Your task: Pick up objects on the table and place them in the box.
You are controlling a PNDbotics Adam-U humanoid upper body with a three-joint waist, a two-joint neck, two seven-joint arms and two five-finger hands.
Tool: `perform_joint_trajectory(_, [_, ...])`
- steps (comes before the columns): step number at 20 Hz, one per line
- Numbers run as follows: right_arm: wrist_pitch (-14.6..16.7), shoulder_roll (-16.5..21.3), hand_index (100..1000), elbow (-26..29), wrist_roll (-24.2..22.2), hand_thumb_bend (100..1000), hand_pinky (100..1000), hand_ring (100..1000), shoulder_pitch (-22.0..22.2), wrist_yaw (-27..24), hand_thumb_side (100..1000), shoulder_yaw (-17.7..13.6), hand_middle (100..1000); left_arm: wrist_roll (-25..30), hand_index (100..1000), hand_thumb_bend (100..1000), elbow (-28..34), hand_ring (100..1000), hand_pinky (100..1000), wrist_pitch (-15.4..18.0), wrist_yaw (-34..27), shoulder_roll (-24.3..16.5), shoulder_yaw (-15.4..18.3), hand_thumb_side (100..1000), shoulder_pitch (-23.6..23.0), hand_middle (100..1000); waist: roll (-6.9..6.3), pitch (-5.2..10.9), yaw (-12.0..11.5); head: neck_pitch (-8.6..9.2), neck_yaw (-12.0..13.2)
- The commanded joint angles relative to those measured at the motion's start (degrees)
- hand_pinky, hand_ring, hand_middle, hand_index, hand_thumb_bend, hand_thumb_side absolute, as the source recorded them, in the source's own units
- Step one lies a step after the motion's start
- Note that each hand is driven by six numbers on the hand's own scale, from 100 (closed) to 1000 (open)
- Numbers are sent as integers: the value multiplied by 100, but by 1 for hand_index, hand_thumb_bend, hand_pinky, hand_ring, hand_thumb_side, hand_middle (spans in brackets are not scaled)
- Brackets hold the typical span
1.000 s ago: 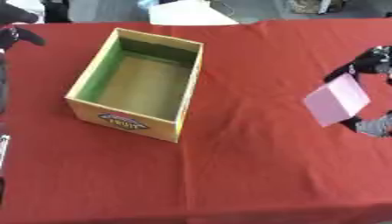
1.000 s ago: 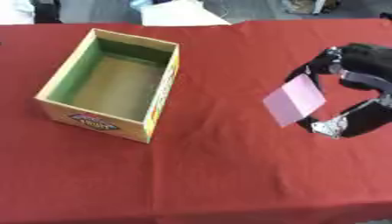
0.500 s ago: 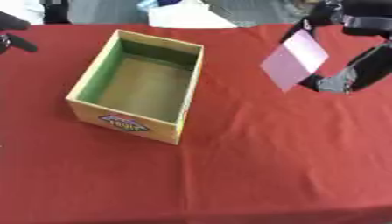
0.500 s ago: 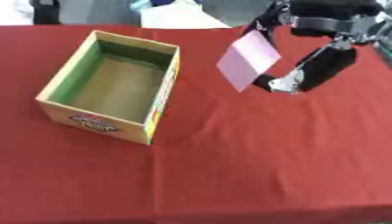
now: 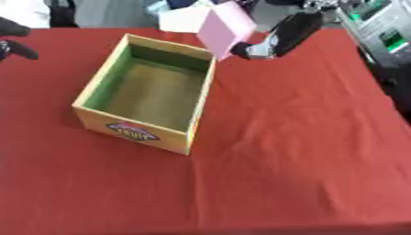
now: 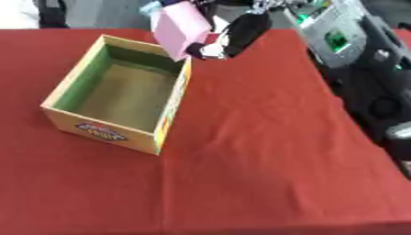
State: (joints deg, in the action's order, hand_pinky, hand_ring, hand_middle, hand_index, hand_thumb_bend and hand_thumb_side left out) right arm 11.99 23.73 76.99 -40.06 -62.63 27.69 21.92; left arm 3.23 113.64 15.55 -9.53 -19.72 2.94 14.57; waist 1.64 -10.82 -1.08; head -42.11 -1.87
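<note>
- Cardboard formed the open-topped box, rectangular and tan outside, with green inner walls and a dull brown floor; nothing showed inside it.
- A diamond-shaped label sat on the box's near wall, red and blue with yellow lettering too blurred to read.
- Red cloth covered the table, slightly creased and matte.
- A pink cube-shaped object, smooth and chunky, was held tilted in the air just above the box's far right corner, clear of the cloth.
- The right hand, black with a pale tip, reached in from the upper right, its fingers pinching the pink object's lower edge.
- The left hand showed at the upper left edge as dark shapes; whether its fingers were curled could not be told.
</note>
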Motion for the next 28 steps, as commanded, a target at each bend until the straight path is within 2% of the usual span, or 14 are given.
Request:
perform_joint_trajectory(1, [47, -373, 622, -444, 150, 100, 714, 580, -244, 444, 508, -155, 399, 54, 790, 100, 95, 680, 530, 5, -52, -27, -10, 761, 114, 597, -7, 57, -57, 79, -84])
perform_joint_trajectory(8, [95, -1149, 620, -1364, 653, 100, 709, 579, -383, 1498, 523, -385, 399, 109, 789, 100, 95, 681, 535, 51, -159, -12, -49, 753, 376, 599, 4, -58, -322, 151, -322])
perform_joint_trajectory(13, [129, -1496, 616, -1904, 1014, 100, 705, 578, -340, 2134, 528, -547, 400, 141, 787, 100, 95, 683, 540, 146, -251, -36, -78, 744, 625, 602, 15, -147, -478, 229, -459])
perform_joint_trajectory(16, [134, -1605, 615, -2129, 1227, 100, 704, 578, -328, 2458, 528, -617, 401, 163, 787, 100, 95, 683, 540, 182, -294, -43, -90, 744, 703, 602, 23, -177, -523, 249, -496])
perform_joint_trajectory(24, [219, -1816, 630, -2530, 1503, 100, 709, 590, -194, 2894, 532, -662, 420, 207, 787, 100, 95, 683, 539, 167, -324, -15, -107, 746, 758, 602, 48, -246, -594, 315, -528])
perform_joint_trajectory(28, [273, -1867, 727, -2620, 1625, 100, 722, 655, -185, 3115, 588, -640, 513, 222, 788, 100, 95, 683, 538, 144, -326, 0, -111, 748, 751, 602, 53, -257, -591, 319, -521])
